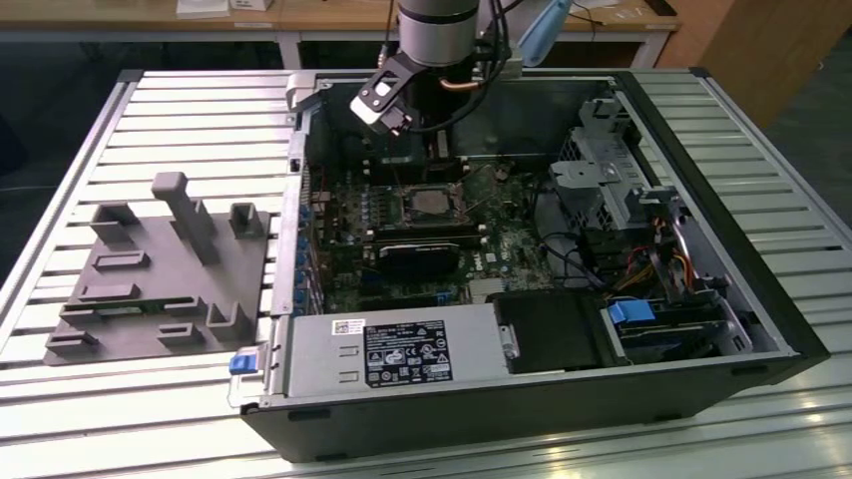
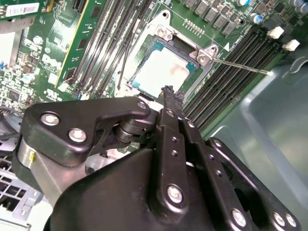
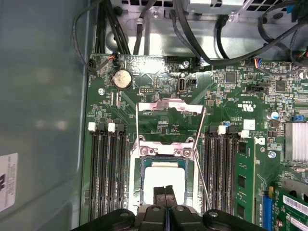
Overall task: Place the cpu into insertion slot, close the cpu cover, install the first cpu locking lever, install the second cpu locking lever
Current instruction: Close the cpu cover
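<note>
- The cpu (image 3: 162, 174) lies seated in the insertion slot (image 3: 134, 183), mid circuit board (image 3: 154, 77).
- The cpu cover (image 3: 168, 107) stands flipped open at the slot's edge, with a locking lever (image 3: 199, 144) unlatched.
- The gripper (image 3: 166, 198), clenched and empty, hovers just over the cpu.
- Cover-closing seems in hand; it calls for tipping the plate down squarely.

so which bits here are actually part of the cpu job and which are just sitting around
Job: cpu, insertion slot, cpu cover, locking lever, gripper.
Lying about: memory stick, coin battery, grey tray, power supply.
</note>
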